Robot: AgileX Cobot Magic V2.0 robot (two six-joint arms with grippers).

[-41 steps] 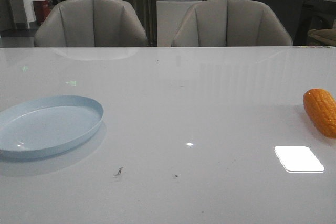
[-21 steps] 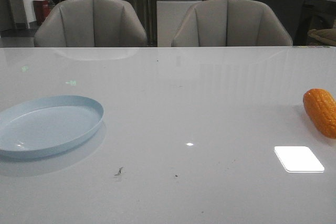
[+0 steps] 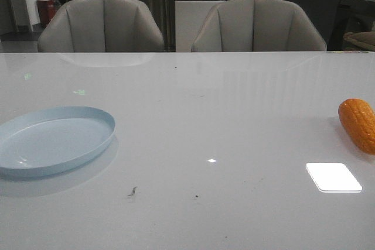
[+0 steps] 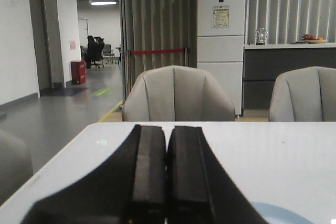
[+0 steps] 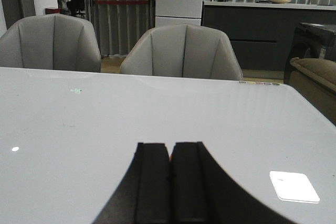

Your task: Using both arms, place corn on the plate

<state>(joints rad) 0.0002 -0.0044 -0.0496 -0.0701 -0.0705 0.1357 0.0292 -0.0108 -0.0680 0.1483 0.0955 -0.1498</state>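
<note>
The orange-yellow corn [image 3: 358, 125] lies on the white table at the far right edge of the front view, partly cut off by the frame. The pale blue plate [image 3: 53, 140] sits empty at the left. Neither arm shows in the front view. In the left wrist view my left gripper [image 4: 167, 129] is shut and empty above the table, with a sliver of the plate [image 4: 273, 214] beside it. In the right wrist view my right gripper [image 5: 170, 146] is shut and empty; a thin orange sliver shows in the slit between its fingers.
Two grey chairs [image 3: 102, 24] stand behind the table's far edge. A bright light reflection [image 3: 333, 177] lies on the table in front of the corn. Small dark specks [image 3: 133, 191] lie near the front.
</note>
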